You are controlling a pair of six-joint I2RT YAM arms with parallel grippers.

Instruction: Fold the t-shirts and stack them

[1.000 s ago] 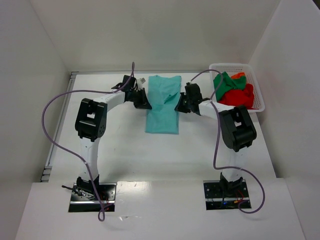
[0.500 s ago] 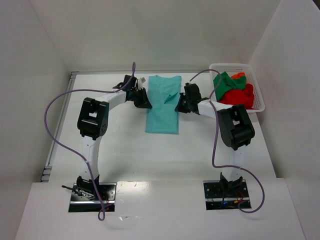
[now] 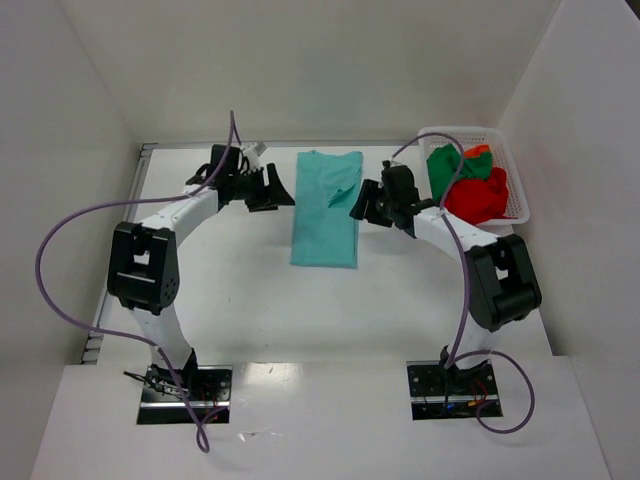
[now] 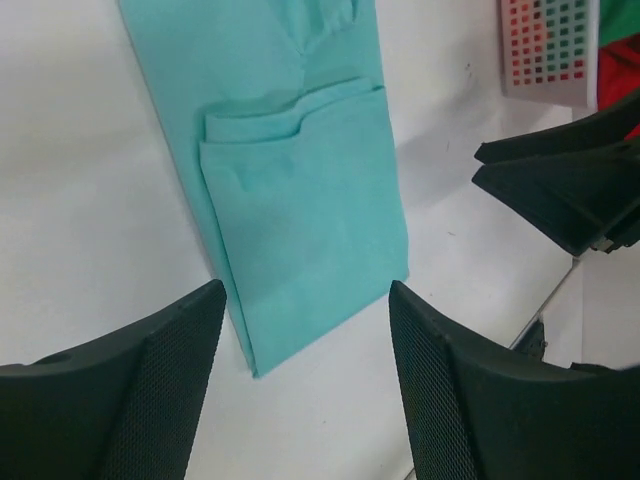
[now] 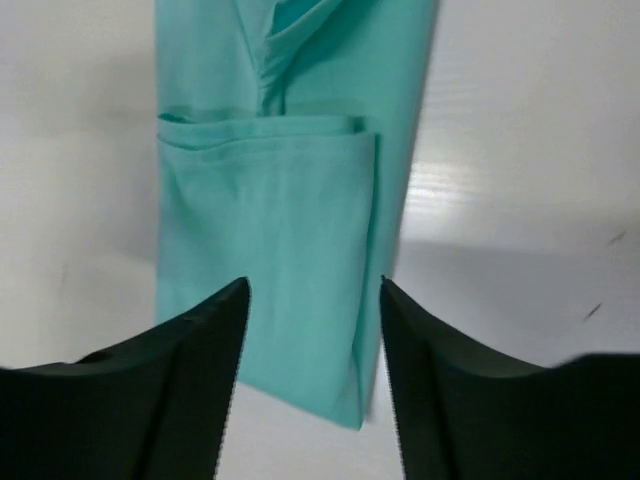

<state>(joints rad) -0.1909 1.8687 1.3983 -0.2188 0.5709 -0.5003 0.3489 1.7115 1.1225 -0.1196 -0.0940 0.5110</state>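
Top external view: left gripper (image 3: 278, 192) and right gripper (image 3: 360, 206) are flanking the narrow-folded teal t-shirt (image 3: 325, 225), both wide and empty, probably preparing the next fold.

Left fingers (image 4: 160, 390) parted and drawn left off the teal t-shirt (image 3: 326, 210), right fingers (image 5: 180, 390) parted too

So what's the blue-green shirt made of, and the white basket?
The shirt looks like soft, matte cloth, maybe cotton. It lies flat in folded layers with gentle creases. The basket looks like stiff white plastic, because its walls are a neat grid of little holes that keeps its shape.
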